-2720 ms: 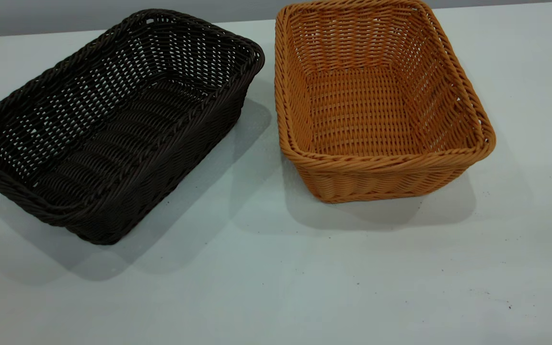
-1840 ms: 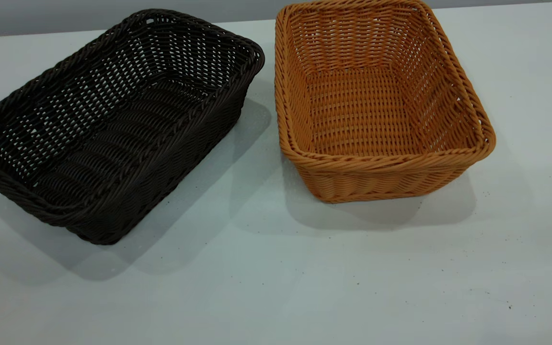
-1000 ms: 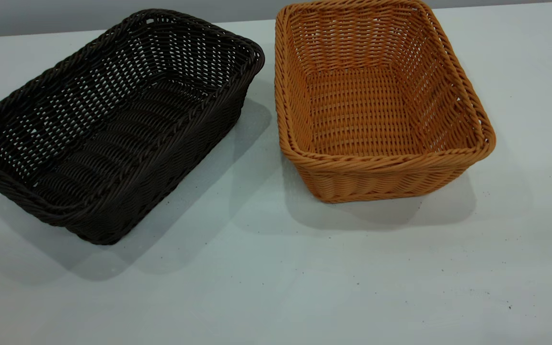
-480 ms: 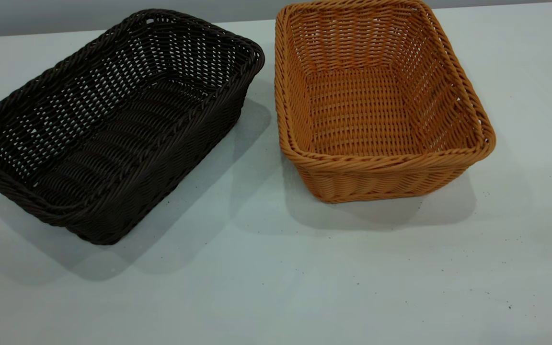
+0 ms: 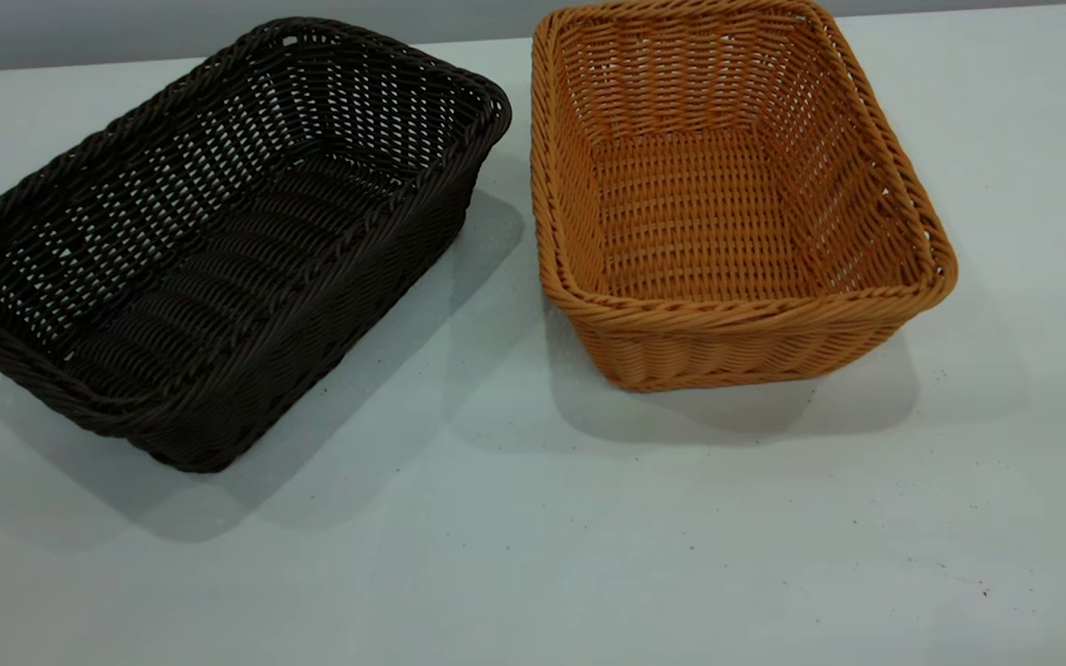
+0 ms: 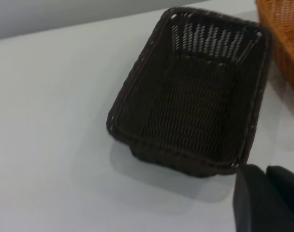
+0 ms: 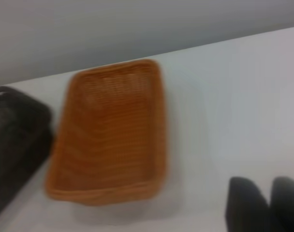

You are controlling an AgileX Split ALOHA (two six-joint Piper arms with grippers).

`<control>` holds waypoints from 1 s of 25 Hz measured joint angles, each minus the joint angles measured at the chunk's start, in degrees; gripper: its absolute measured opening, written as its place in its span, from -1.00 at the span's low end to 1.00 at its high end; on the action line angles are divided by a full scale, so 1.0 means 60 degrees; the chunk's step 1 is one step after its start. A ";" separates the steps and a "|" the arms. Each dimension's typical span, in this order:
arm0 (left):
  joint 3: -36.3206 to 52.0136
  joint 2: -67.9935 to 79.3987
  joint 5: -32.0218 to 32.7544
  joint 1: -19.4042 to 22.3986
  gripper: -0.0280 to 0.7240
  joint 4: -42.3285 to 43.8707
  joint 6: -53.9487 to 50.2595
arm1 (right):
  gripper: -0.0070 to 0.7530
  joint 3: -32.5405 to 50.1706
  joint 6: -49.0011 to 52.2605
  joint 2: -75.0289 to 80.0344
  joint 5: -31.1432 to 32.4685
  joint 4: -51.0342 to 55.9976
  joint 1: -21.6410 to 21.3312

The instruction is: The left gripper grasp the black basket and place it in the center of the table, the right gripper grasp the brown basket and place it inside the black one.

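On the table (image 5: 533, 555) the black basket (image 5: 209, 240) and brown basket (image 5: 727, 203) sit side by side, untouched, neither yet centred. Both claws hang well back, the left gripper (image 6: 268, 198) and the right gripper (image 7: 263, 203); whether either is spread, I cannot tell.

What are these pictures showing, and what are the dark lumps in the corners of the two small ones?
A robot with two arms works at a white table. The big picture comes from a camera outside, looking down. It shows the black basket on the left and the brown basket on the right, side by side and both empty. Each small picture comes from a camera on one arm's wrist. The dark lump in each is that arm's end effector: the left end effector near the black basket, the right end effector near the brown basket. Neither holds anything yet.
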 joint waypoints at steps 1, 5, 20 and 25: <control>-0.0165 0.0232 -0.0138 0.0000 -0.62 -0.0115 0.0185 | -0.40 0.0000 -0.0251 0.0232 -0.0065 0.0376 0.0000; -0.0699 0.1404 -0.0838 0.0000 -0.24 -0.0324 0.0747 | 0.13 0.0000 -0.1287 0.1435 -0.0033 0.2076 0.0000; -0.0776 0.4389 -0.3443 0.0000 0.19 -0.1362 0.1843 | 0.44 0.0120 -0.1323 0.5502 -0.0061 0.8356 0.0090; -0.0776 0.4936 -0.3696 0.0000 0.19 -0.1854 0.2181 | 0.44 0.0120 0.0709 0.6965 -0.0487 0.9084 0.0853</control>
